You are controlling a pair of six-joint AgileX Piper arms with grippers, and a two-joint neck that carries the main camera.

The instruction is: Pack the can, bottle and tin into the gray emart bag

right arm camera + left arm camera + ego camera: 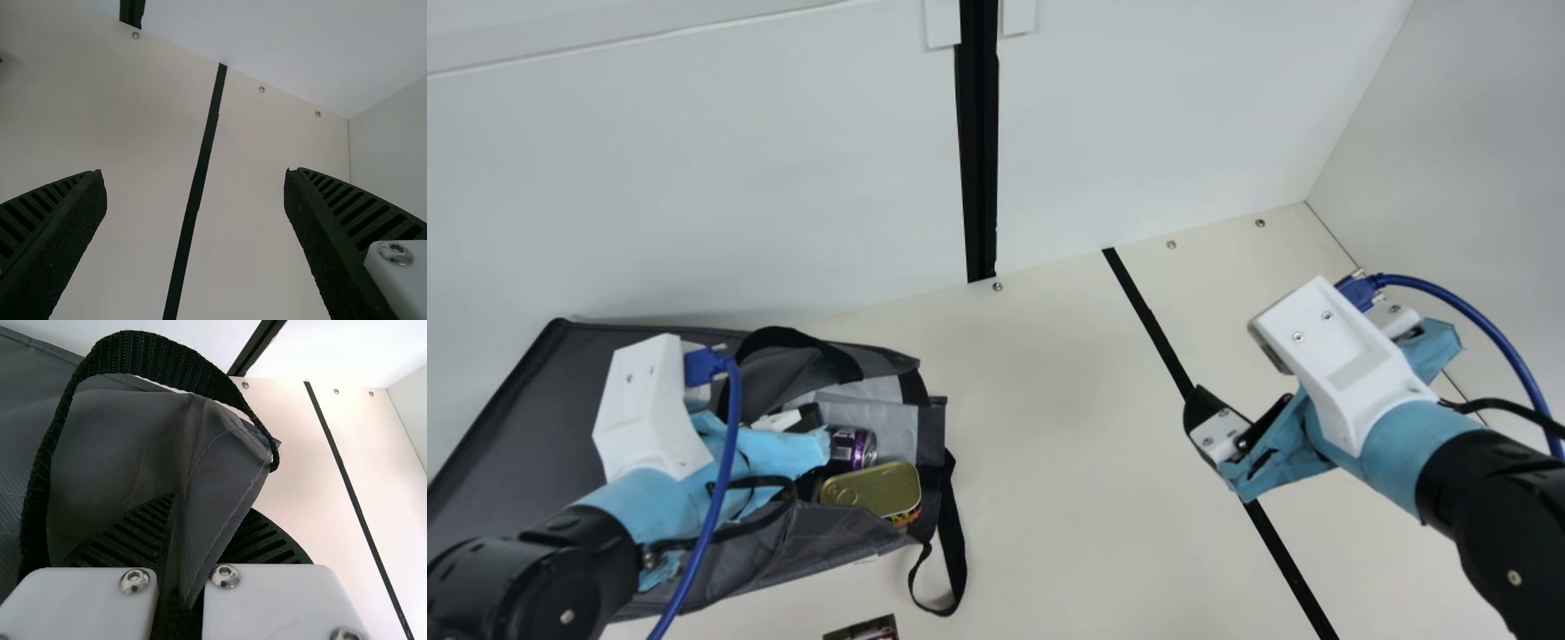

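The gray bag [863,533] lies on its side at the left, its mouth toward the middle. My left gripper [809,418] is at that mouth, beside the purple can [852,447]. In the left wrist view, the left gripper [181,550] is shut on a fold of the gray bag [220,463], with fabric running between its ribbed fingers. The gold-lidded tin [874,491] sits in the mouth just below the can. Off to the right, over the table, my right gripper [1202,422] stands apart from the bag; in the right wrist view, the right gripper [195,200] is open with nothing between its fingers.
A black strap loop [959,556] hangs from the bag onto the table [1049,427]. Near the bottom edge is a small dark printed item [863,629]. White walls stand behind and at the right; a black strip [1156,329] crosses the table.
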